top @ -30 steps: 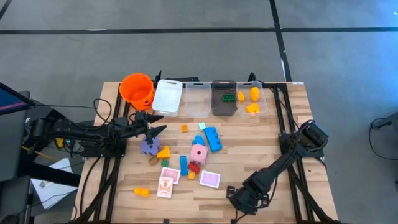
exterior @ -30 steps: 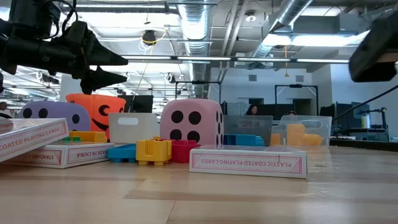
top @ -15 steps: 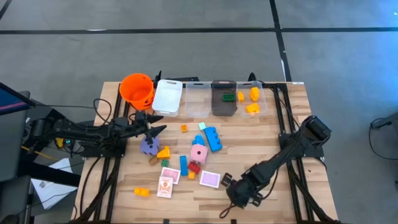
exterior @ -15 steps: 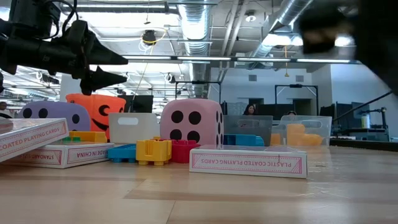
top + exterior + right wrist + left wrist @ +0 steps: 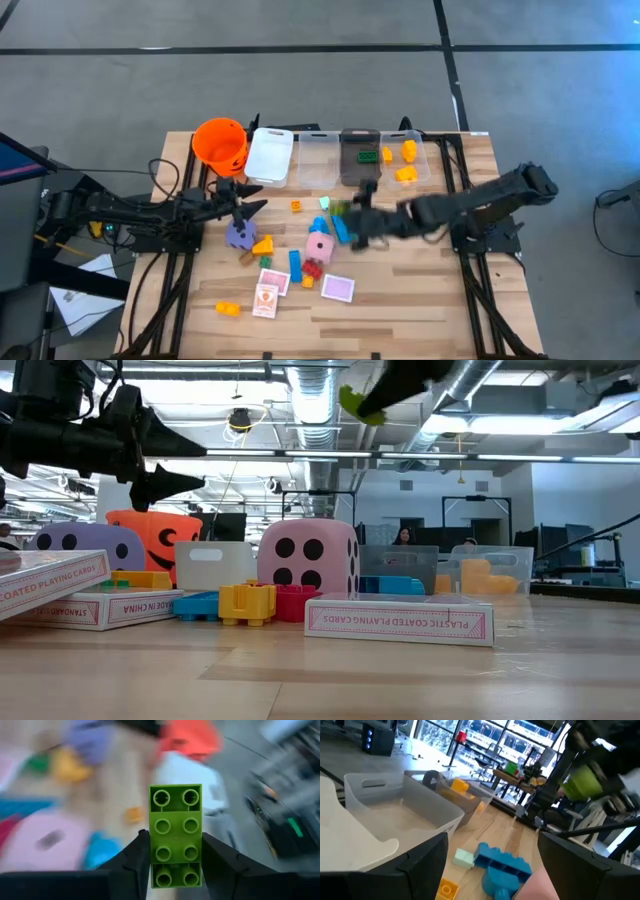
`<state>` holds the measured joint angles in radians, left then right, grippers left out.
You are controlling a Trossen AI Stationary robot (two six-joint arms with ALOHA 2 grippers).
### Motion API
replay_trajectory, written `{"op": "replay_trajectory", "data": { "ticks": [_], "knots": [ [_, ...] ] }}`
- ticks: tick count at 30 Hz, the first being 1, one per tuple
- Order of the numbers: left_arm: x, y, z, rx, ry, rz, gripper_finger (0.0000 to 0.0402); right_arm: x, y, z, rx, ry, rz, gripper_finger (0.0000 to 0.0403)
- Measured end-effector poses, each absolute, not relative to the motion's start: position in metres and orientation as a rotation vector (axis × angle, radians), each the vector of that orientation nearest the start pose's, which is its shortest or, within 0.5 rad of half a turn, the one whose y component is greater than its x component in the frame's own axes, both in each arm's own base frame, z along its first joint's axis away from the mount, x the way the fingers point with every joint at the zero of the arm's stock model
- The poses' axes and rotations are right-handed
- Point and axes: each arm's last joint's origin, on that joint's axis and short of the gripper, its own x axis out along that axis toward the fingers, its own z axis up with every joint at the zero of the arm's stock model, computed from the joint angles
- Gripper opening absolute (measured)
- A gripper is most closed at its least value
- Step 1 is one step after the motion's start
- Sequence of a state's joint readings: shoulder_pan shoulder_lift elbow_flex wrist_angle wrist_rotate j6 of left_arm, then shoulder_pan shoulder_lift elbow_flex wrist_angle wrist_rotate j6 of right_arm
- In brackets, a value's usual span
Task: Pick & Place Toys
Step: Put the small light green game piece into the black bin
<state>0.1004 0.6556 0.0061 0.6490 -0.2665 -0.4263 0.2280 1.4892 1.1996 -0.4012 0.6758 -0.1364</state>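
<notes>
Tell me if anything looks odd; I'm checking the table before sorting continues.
Nothing looks damaged or spilled. Loose toys lie scattered mid-table, and the right gripper holds a green brick in the air above them. The left gripper hovers open by the purple die.

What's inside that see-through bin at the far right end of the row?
The rightmost clear bin holds yellow bricks; the high view shows about three. The dark bin beside it holds a green brick. Nothing covers either bin.
</notes>
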Motion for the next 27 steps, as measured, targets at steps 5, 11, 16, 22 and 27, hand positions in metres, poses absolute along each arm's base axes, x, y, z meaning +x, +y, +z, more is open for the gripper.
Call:
{"op": "replay_trajectory", "data": {
  "ticks": [5,11,16,22,27],
  "knots": [
    [0.136,0.021,0.17,-0.425,-0.145,0.347,0.0301,0.327,-0.021,0.3,-0.216,0.586,-0.67,0.0132],
    [0.136,0.022,0.171,-0.425,-0.148,0.351,0.0301,0.34,-0.105,0.262,-0.053,0.627,-0.926,0.0135],
    [0.136,0.021,0.171,-0.425,-0.146,0.351,0.0301,0.343,-0.141,0.226,0.04,0.686,-1.054,0.0135],
    [0.136,0.021,0.17,-0.424,-0.142,0.351,0.0301,0.343,-0.148,0.215,0.061,0.681,-1.139,0.0137],
    [0.136,0.021,0.17,-0.424,-0.139,0.351,0.0301,0.34,-0.134,0.223,0.005,0.674,-1.213,0.0139]
  ]
}}
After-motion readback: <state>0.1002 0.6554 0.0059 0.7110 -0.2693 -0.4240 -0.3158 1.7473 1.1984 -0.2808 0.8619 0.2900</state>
